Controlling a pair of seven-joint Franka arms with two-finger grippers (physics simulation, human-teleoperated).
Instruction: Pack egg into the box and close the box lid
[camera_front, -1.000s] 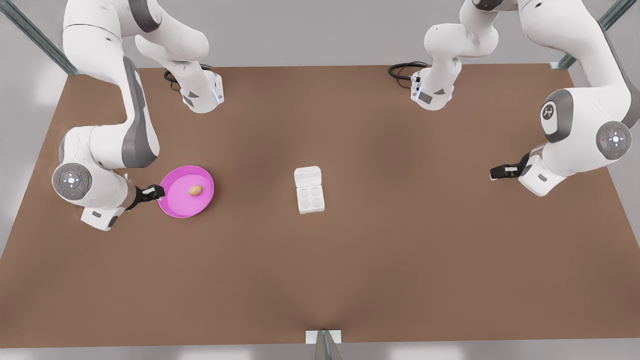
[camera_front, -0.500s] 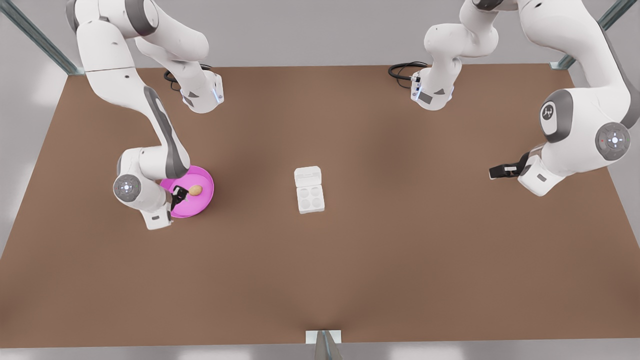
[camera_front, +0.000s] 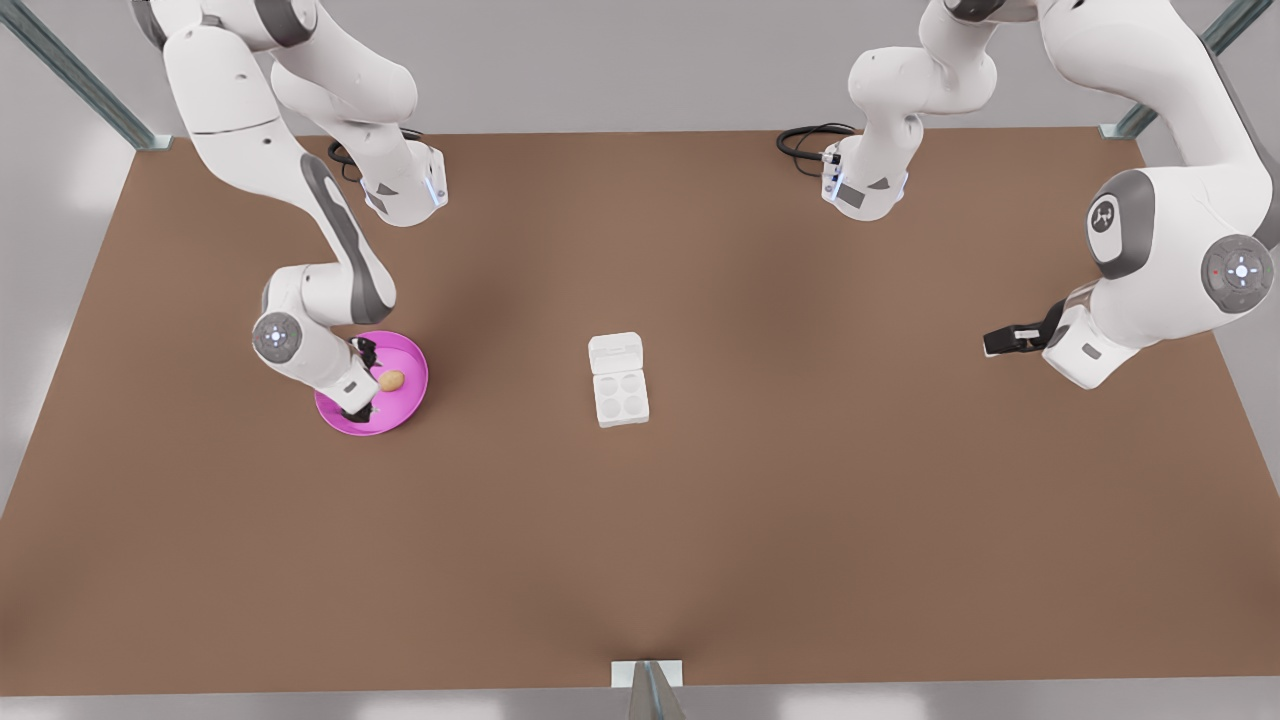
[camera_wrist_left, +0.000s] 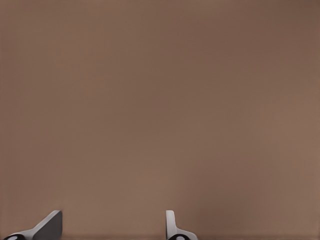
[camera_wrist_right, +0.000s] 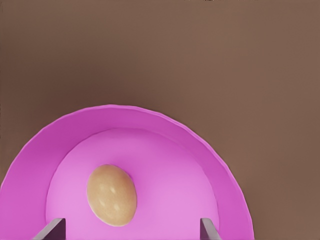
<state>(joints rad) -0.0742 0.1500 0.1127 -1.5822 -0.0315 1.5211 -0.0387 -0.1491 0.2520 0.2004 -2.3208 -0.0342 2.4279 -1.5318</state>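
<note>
Brown worktop carries a pink plate where the egg lies, small, smooth, likely fragile, best pinched gently across its middle by the spread right claw above; the left claw waits apart, fingers spread.

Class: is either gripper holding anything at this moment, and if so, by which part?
Nothing is held. The right gripper hangs open over the plate, beside the egg, not touching it. The left gripper waits open over bare table.
</note>
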